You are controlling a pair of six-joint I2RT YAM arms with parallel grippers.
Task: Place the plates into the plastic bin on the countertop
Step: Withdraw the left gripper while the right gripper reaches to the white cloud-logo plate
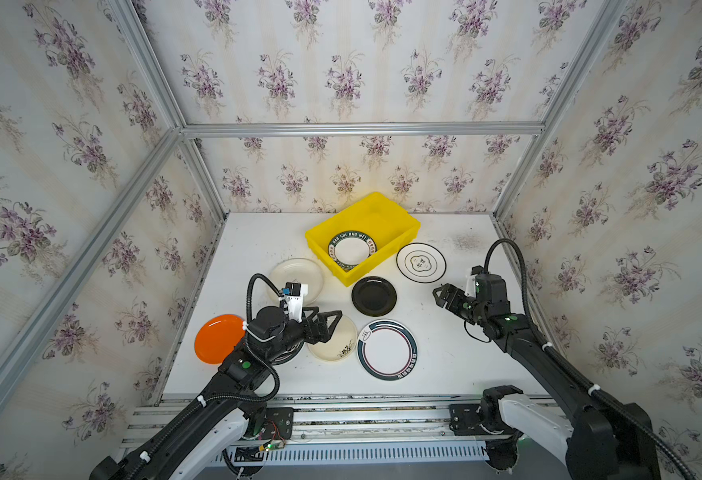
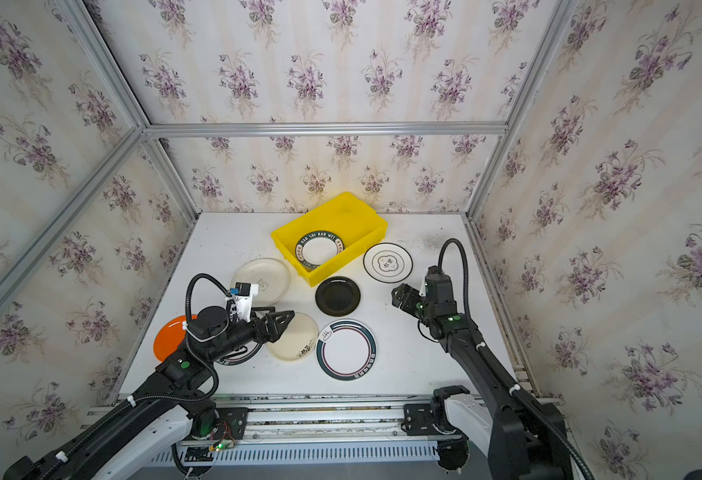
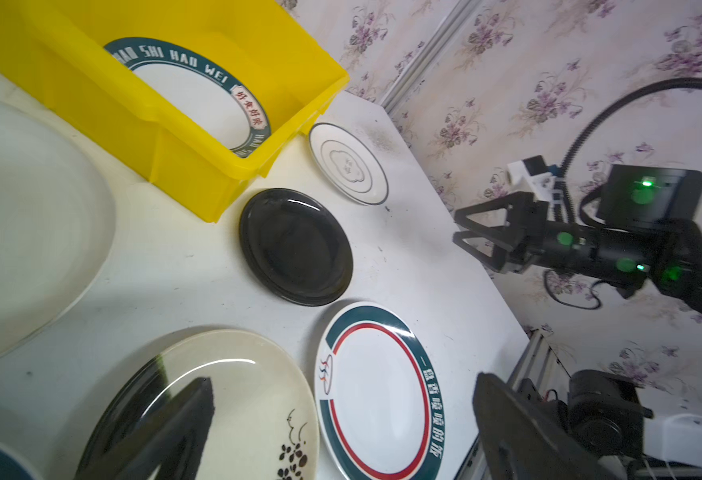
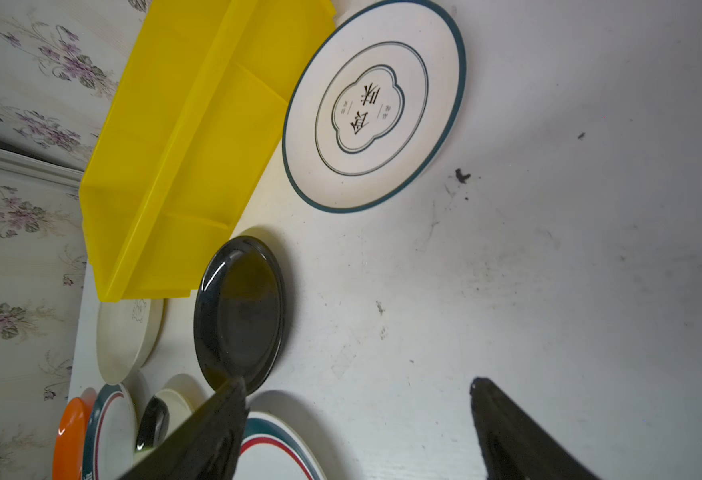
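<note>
We see a left arm (image 1: pixel 237 370) and a right arm (image 1: pixel 520 340), both black with white base links (image 1: pixel 536 419); each carries a ribbed black cable (image 3: pixel 686 82), white zip ties (image 1: pixel 547 345), green lights (image 1: pixel 246 365) and triangular fingers (image 3: pixel 183 424).

**A:** Any lettering you can read?

**B:** Yes. The plate (image 3: pixel 193 104) lying inside the yellow bin (image 3: pixel 91 99) has "HAO SHI HAO WEI" in white capitals round its green rim. It also has a pale patch of small red Chinese characters, too fine to read.

**A:** And outside the bin?

**B:** The thin-ringed plate (image 4: pixel 376 106) just beside the bin has two large black Chinese characters in its middle; one looks like 味. The red-ringed plate (image 3: pixel 376 395), farther from the bin, has pale Chinese characters along its green rim, which I cannot read.
</note>
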